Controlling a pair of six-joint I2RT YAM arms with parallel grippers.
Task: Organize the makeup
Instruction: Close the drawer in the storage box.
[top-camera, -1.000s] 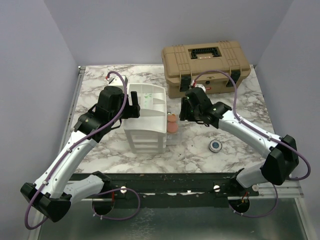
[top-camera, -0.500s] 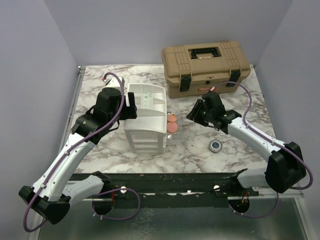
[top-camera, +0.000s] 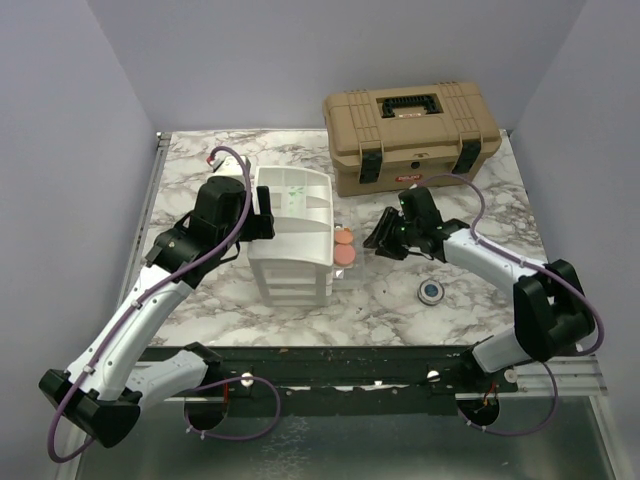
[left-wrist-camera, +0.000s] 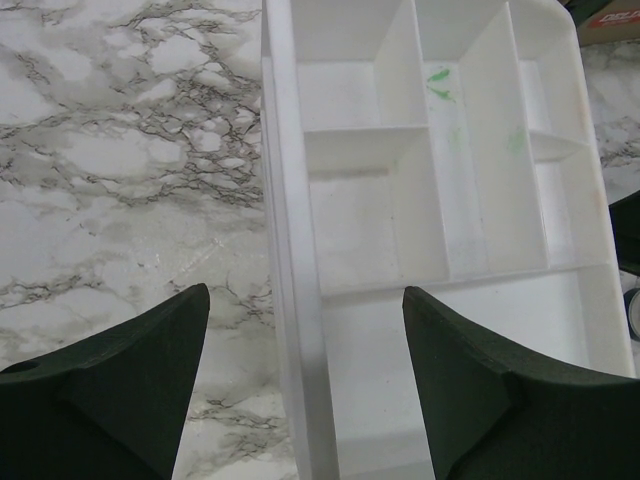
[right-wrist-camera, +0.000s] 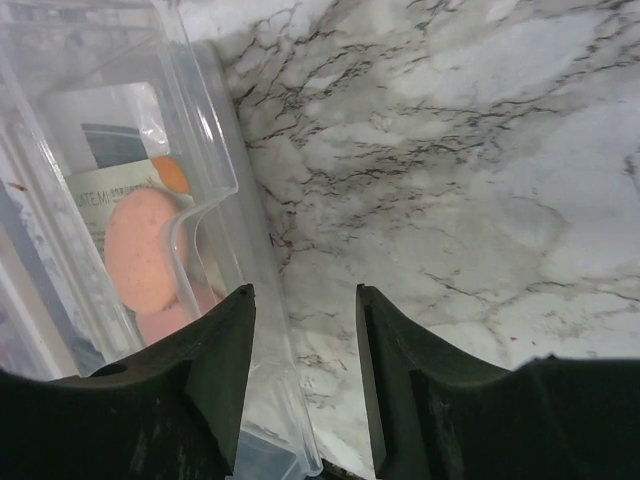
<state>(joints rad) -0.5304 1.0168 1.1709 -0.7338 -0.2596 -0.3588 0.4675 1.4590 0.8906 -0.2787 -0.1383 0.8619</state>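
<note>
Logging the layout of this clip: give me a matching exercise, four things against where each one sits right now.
Things:
1. toolbox
2. drawer unit
3. pink discs
4. blue compact

Places:
A. alone on the marble, right of centre
B. at the back of the table
C. left of centre, top tray showing
D. inside a clear case beside the drawers' right side

Pairs: 1-B, 2-C, 3-D, 4-A

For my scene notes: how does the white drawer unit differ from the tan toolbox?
The white drawer unit has an open, divided top; the tan toolbox has its lid shut. The drawer unit stands left of centre; the toolbox sits at the far edge. Both rest on the marble table.
</note>
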